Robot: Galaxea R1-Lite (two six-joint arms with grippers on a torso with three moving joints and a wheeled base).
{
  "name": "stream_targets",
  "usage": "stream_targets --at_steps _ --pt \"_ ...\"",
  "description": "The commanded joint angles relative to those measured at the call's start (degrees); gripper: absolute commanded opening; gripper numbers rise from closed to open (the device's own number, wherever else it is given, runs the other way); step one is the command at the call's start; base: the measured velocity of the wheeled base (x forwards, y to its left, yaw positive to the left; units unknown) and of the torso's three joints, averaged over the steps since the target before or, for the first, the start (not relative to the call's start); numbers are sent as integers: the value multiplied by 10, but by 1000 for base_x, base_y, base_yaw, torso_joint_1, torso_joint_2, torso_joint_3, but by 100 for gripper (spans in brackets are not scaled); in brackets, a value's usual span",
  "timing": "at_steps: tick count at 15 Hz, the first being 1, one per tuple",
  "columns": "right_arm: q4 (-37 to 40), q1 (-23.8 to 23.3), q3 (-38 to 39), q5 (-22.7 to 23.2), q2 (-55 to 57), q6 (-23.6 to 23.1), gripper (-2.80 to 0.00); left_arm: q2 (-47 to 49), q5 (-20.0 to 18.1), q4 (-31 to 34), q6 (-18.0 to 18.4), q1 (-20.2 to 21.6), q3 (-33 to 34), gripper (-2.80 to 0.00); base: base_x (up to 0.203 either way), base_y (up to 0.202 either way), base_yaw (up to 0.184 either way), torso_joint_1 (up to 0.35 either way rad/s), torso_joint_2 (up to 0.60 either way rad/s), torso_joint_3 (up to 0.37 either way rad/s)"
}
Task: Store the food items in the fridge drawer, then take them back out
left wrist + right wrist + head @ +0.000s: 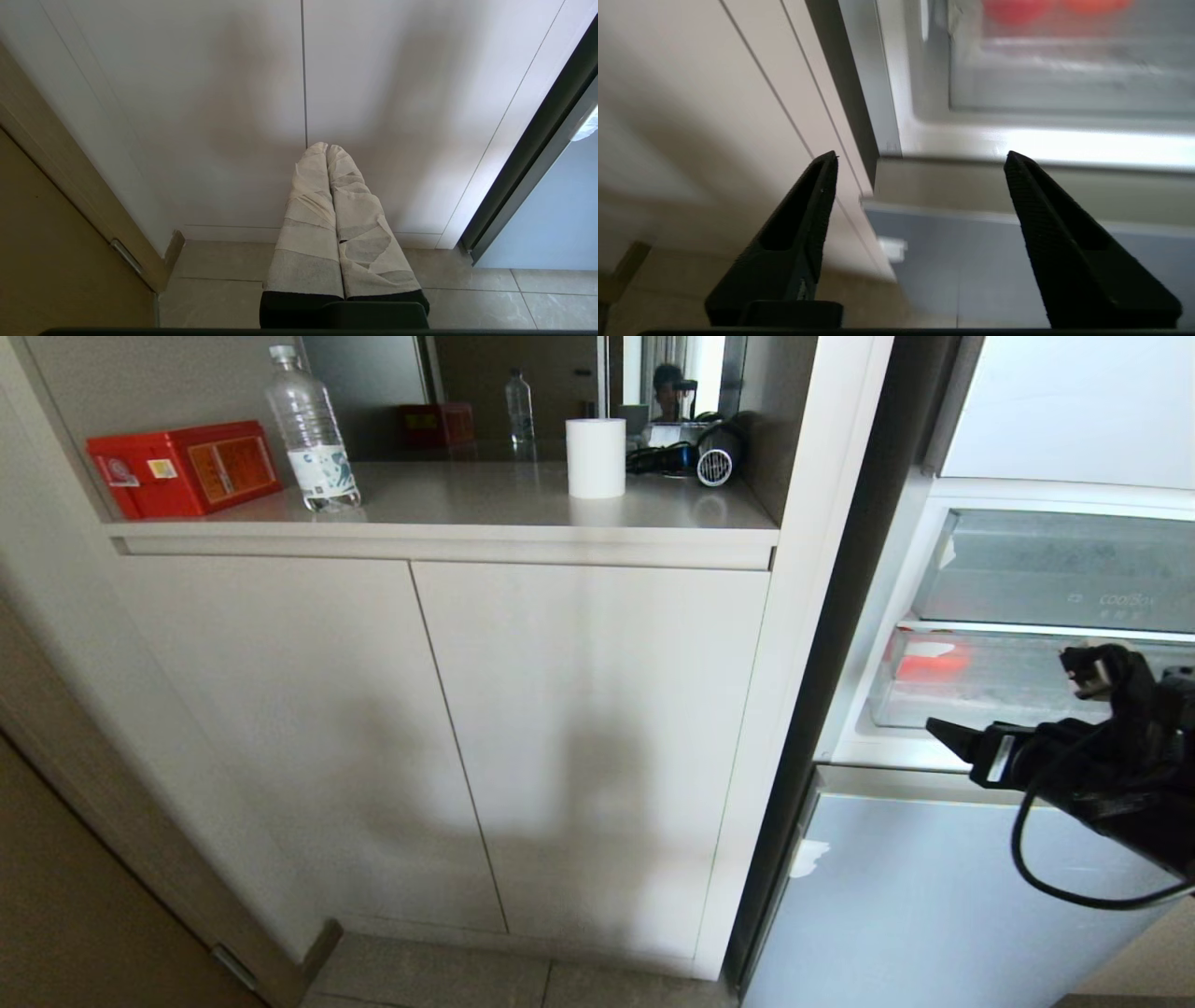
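The fridge drawer (980, 689) of frosted clear plastic sits pushed into the open fridge at the right. Through its front a red food item (934, 665) shows at the drawer's left end. The right wrist view looks up at the drawer front (1064, 74), with the red food item (1015, 7) and an orange one (1094, 3) blurred behind it. My right gripper (1013, 702) hangs in front of the fridge, just below the drawer's front; in its own wrist view the right gripper (920, 156) is open and holds nothing. My left gripper (325, 147), wrapped in white tape, is shut and empty, low before the cabinet doors.
A clear bin with faint lettering (1064, 569) sits above the drawer. Below is the closed blue-grey fridge door (934, 896). Left of the fridge stands a white cabinet (588, 747); its shelf holds a red box (187, 467), a water bottle (313, 429), a white roll (596, 457) and a hair dryer (709, 455).
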Motion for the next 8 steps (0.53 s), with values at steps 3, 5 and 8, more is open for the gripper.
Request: stream_targets --at_steps 3,5,8 --pt "-192 -35 -10 23 153 -14 0 0 0 0 0 0 -1 -280 0 0 0 0 0 0" --pt "-221 -44 -31 24 187 -19 0 0 0 0 0 0 0 -280 0 0 0 0 0 0" --pt "-242 -48 -67 24 229 -20 0 0 0 0 0 0 -1 -280 0 0 0 0 0 0"
